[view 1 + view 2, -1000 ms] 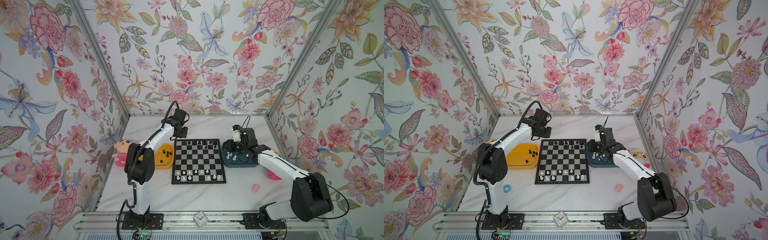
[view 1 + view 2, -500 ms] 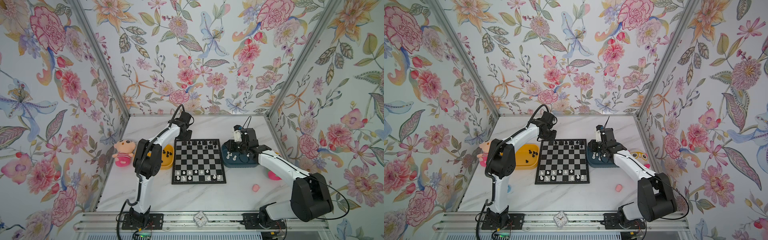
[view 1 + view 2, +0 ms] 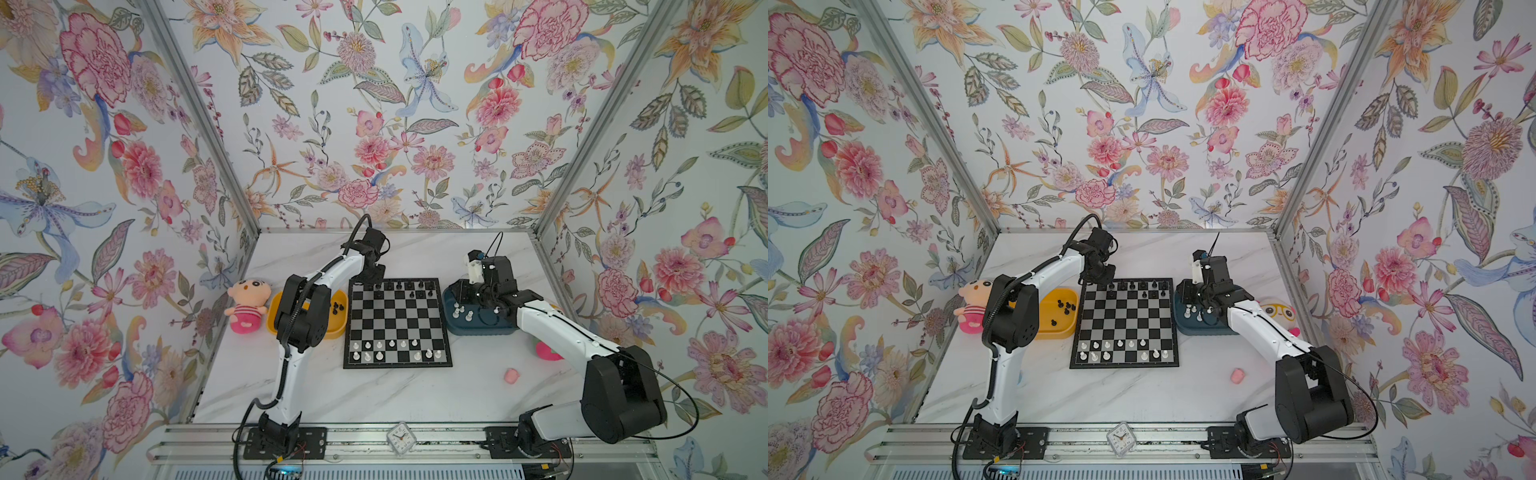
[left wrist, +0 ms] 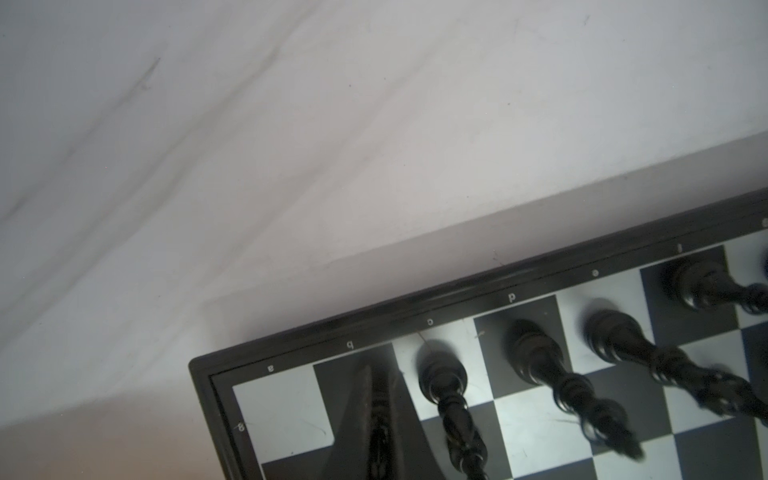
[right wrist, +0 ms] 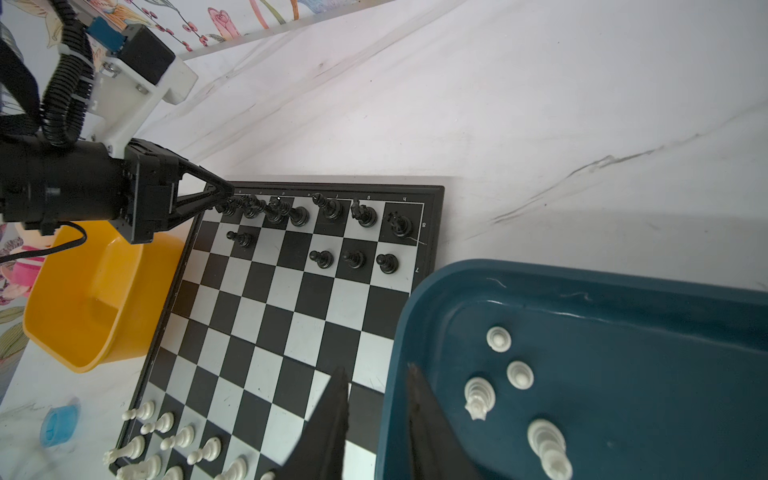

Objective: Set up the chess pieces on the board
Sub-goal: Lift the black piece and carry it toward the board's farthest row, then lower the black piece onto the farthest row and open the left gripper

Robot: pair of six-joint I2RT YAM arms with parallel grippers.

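Now, left gripper (image 5: 222, 198): closed at board (image 3: 397, 322) far-left corner, grip unclear
Right gripper (image 5: 376, 370): narrow gap, empty, beside board's right edge
Black pieces (image 5: 353, 258): board's far rows
White pieces (image 3: 379, 344): board's near rows

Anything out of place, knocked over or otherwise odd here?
Nothing toppled or damaged shows: the black and white chess pieces on the square checkered chessboard stand upright. Only oddity: a small pink lump lies loose on the white marble table, right of the board's near corner, touching nothing.
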